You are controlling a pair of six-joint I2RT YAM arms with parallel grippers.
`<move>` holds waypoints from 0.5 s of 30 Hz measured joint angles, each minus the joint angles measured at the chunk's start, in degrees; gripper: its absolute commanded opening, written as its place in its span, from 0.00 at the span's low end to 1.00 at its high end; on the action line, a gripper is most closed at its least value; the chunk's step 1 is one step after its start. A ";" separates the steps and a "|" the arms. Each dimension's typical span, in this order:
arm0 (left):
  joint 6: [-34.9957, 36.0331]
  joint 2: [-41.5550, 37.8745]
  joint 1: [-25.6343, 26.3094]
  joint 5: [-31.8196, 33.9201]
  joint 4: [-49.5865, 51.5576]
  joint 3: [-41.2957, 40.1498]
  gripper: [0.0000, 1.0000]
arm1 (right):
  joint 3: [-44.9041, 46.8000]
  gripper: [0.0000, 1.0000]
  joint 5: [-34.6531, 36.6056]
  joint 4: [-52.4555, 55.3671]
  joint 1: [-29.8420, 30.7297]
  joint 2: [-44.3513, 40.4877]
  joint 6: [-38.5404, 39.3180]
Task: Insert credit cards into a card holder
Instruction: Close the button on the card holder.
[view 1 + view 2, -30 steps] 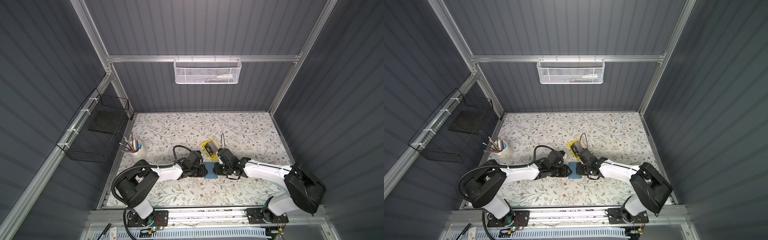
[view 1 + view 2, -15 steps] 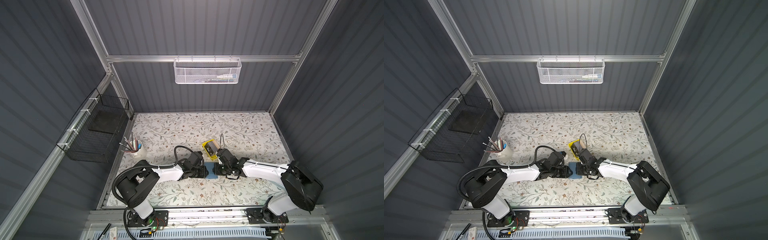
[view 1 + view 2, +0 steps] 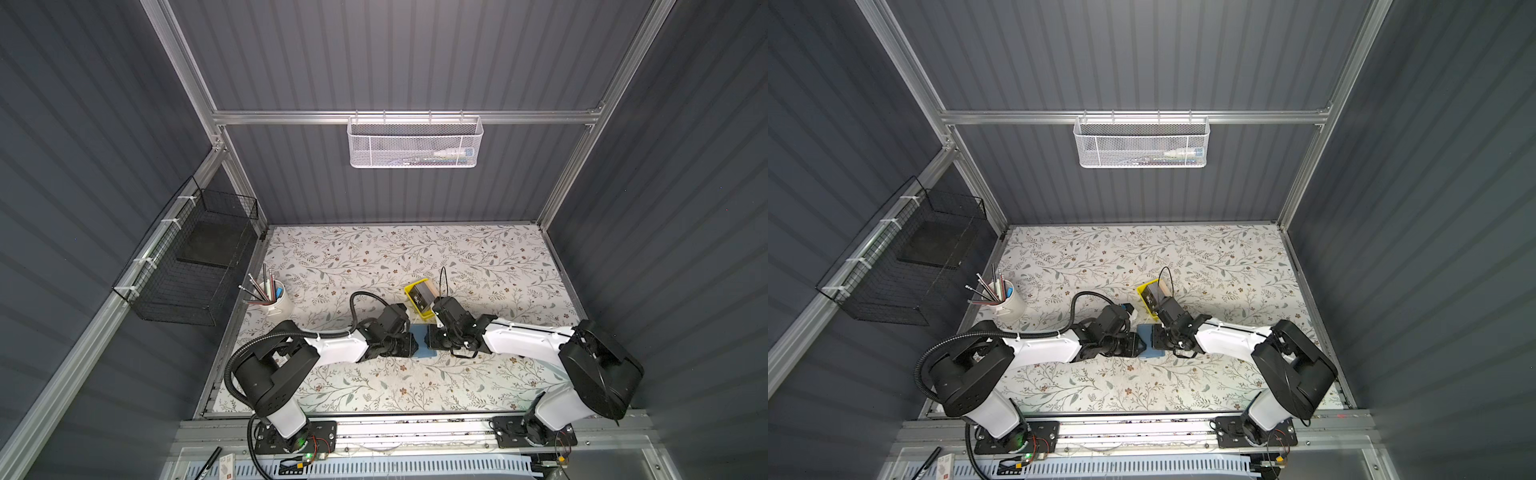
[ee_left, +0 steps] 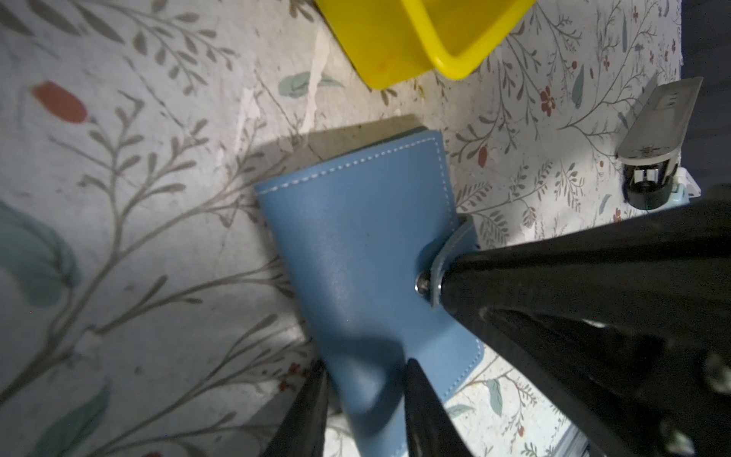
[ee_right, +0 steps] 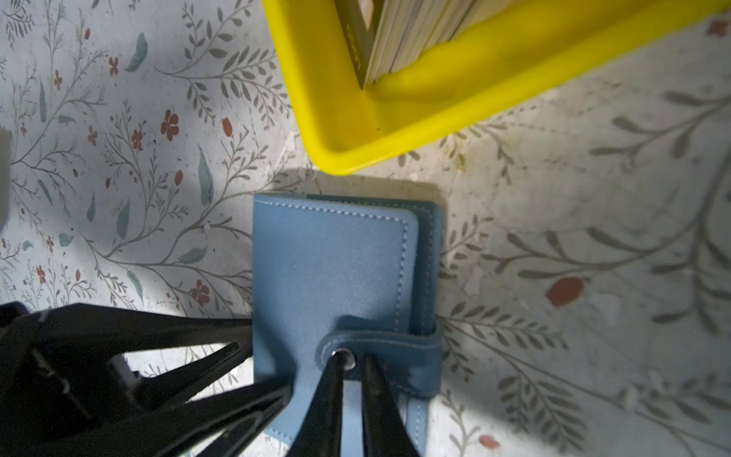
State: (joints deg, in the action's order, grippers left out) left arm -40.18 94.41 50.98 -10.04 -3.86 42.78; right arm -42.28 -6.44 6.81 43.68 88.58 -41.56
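Hardly anything had moved since one second before: both of your tools stayed at the same spot, and only the big black joint of your right arm had swung a little toward the middle of the pale floral bench.

The card holder, a small blue leather-like wallet with white stitching, lay closed and flat on the bench between your two arms, as both top views showed. Your left tool was partly closed, with one end of the holder between its black fingers. One finger stood at the holder's long edge and the other lay on the cover, so the tool pinched that end. Your right tool came from the opposite side. Its fingers were almost pressed together, and their tips pinched the rounded end of the snap tab strap, just at the metal snap. The strap wrapped around the holder's other long edge.

The credit cards, thin ones with a dark face, stood as a stack on edge inside the yellow plastic tray. The tray stood just beside the holder, on its far side from the arm bases, with a narrow strip of bench between them. A white cup with pens stood well apart, near the left edge of the bench.
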 measured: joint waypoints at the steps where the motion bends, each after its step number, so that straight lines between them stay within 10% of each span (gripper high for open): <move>1: -0.02 0.00 0.00 0.02 0.02 0.00 0.33 | -0.07 0.14 -0.09 0.00 -0.04 0.04 0.00; 15: 0.13 0.00 0.02 0.22 0.13 0.07 0.33 | -0.94 0.15 -0.22 0.57 -0.11 0.13 0.55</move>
State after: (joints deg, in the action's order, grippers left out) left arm -40.05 94.41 51.00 -9.82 -3.73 42.85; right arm -43.22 -6.66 7.38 43.57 88.71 -41.01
